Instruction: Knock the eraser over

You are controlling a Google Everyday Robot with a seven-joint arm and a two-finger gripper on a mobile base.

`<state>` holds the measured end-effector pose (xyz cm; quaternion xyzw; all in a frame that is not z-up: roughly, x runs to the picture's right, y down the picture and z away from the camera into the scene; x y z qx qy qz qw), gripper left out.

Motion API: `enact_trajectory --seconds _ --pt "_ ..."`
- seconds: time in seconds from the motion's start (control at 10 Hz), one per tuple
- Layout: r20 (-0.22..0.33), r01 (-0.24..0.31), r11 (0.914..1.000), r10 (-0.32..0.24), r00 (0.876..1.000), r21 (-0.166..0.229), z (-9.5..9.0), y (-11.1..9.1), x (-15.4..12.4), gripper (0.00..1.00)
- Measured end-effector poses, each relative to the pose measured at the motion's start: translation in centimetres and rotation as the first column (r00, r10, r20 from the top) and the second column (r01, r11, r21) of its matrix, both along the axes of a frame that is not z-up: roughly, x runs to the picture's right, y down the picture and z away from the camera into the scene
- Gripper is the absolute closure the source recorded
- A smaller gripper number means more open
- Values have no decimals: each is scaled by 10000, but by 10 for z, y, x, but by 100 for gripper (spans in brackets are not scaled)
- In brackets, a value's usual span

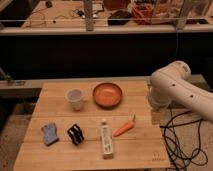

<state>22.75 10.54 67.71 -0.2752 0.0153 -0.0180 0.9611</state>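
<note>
The eraser [75, 134], a small black block with white stripes, stands on the wooden table [55, 157] at the front left. A blue-grey soft piece [50, 133] lies just left of it. A long white flat box [106, 141] lies to its right. The robot's white arm [175, 90] is at the table's right edge, far from the eraser. The gripper is partly in view; it is open at the lower end of the arm.
A white cup [75, 98] and an orange bowl [107, 94] stand at the back of the table. An orange carrot [124, 128] lies right of the white box. Black cables [185, 145] hang off the right side. A dark shelf and railing run behind the table.
</note>
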Motion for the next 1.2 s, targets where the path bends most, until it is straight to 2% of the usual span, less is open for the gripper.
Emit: enact_trajectory --seconds 0.2,0.4,0.6,1.2 --pt "78 199 9998 -199 9998 11 0 2 -11 20" --pt "333 491 9988 -491 9982 15 0 5 -40 20" --pt "503 729 9973 -730 9961 27 -1 9 -53 20" --pt "1322 1488 9887 -1497 9799 163 2 22 -100 20"
